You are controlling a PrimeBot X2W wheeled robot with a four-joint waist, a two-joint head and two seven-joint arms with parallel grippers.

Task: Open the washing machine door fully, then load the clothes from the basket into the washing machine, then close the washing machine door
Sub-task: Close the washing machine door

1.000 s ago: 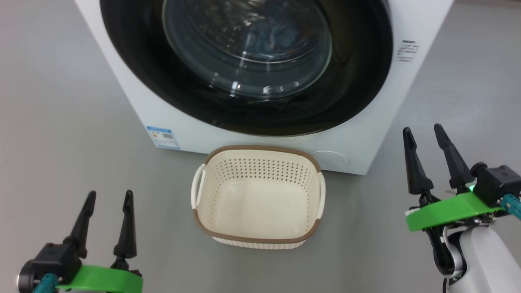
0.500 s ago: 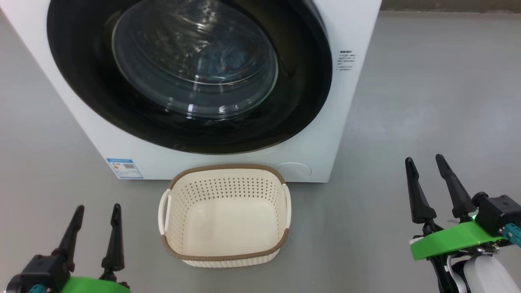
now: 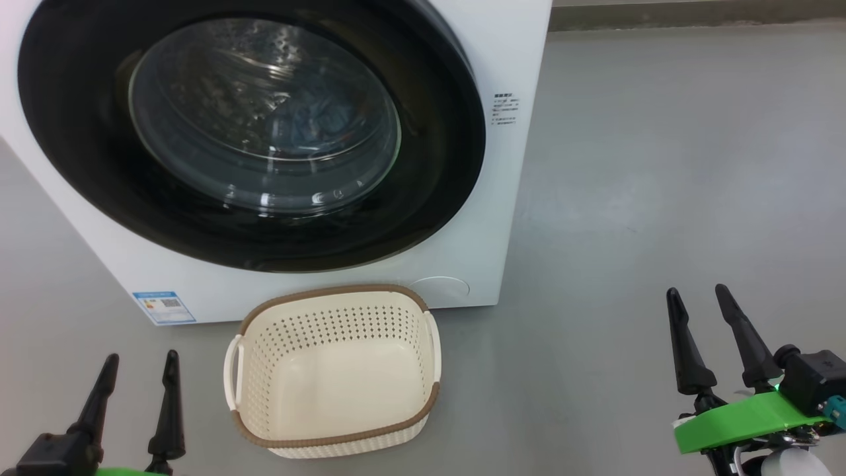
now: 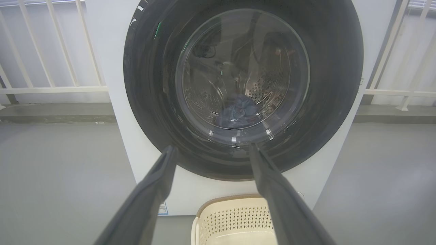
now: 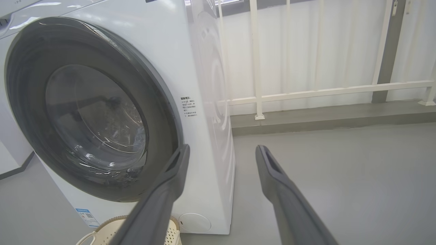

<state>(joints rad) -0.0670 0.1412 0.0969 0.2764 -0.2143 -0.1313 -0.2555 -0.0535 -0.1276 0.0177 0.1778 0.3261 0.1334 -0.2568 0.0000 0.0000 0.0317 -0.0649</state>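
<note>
**A:** What differs from a second ago?

**B:** The head camera has swung right, so the washing machine (image 3: 522, 66) and the basket (image 3: 330, 324) sit further left in the head view. They keep their places: the basket stands on the floor just before the machine's lower edge.

**A:** And the door?

**B:** The washing machine door (image 3: 251, 132) lies flush and closed. A bluish bundle of the clothes (image 4: 238, 114) shows behind its glass.

**A:** The grippers?

**B:** The left gripper (image 3: 142, 357) and the right gripper (image 3: 696, 294) are both spread, grasping nothing, and well apart from the basket.

**A:** Room to move?

**B:** Open grey floor (image 3: 661, 165) stretches right of the machine to a far white railing (image 5: 323, 92).
</note>
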